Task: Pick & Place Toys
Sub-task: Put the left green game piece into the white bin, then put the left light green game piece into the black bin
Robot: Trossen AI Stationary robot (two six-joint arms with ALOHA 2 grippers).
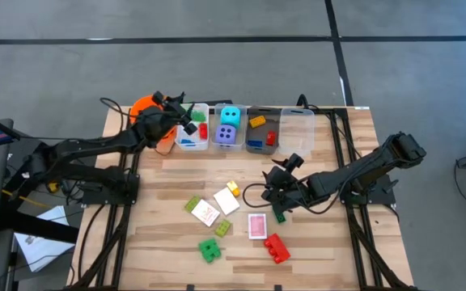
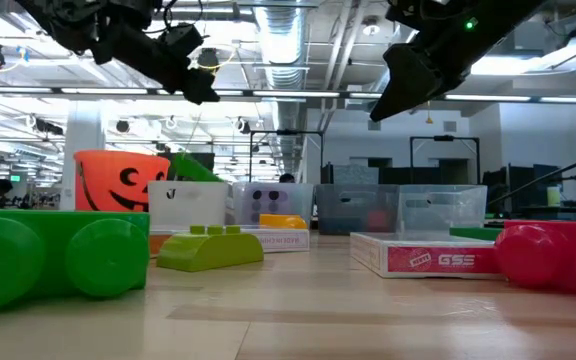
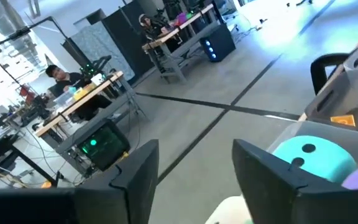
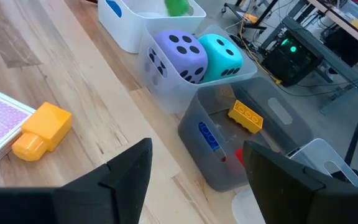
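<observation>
Low view, nearest the lens: a large green brick (image 2: 53,262) fills the near left corner, a red brick (image 2: 556,256) the near right, with a lime brick (image 2: 210,247) and a boxed card deck (image 2: 430,254) between them. Landmark for all positions below: the bin holding the two dice (image 1: 227,128), second in the row of clear bins along the table's far edge. The cyan die (image 1: 230,115) sits in its far half and the purple die (image 1: 227,135) in its near half, the two touching. The bin to its left (image 1: 192,129) holds a green piece (image 1: 194,117), a red piece (image 1: 203,130) and a blue piece (image 1: 188,142); the left gripper (image 1: 189,115) hangs above this bin, fingers apart with nothing between them in its wrist view. The orange pumpkin bucket (image 1: 146,108) lies further left, partly under the left arm. The grey-tinted bin to the landmark's right (image 1: 261,131) holds a yellow brick (image 1: 257,121), a blue brick (image 4: 207,135) and a red piece (image 1: 271,137); the last bin (image 1: 297,128) lies beyond it. Toward the near edge from the landmark: a small yellow brick (image 1: 233,187), pink-backed cards (image 1: 206,212), one more card (image 1: 256,225), and the green (image 1: 209,250) and red bricks. The right gripper (image 1: 280,173) is over the table near-right of the landmark, beside the single card, jaws open and empty in its wrist view.
</observation>
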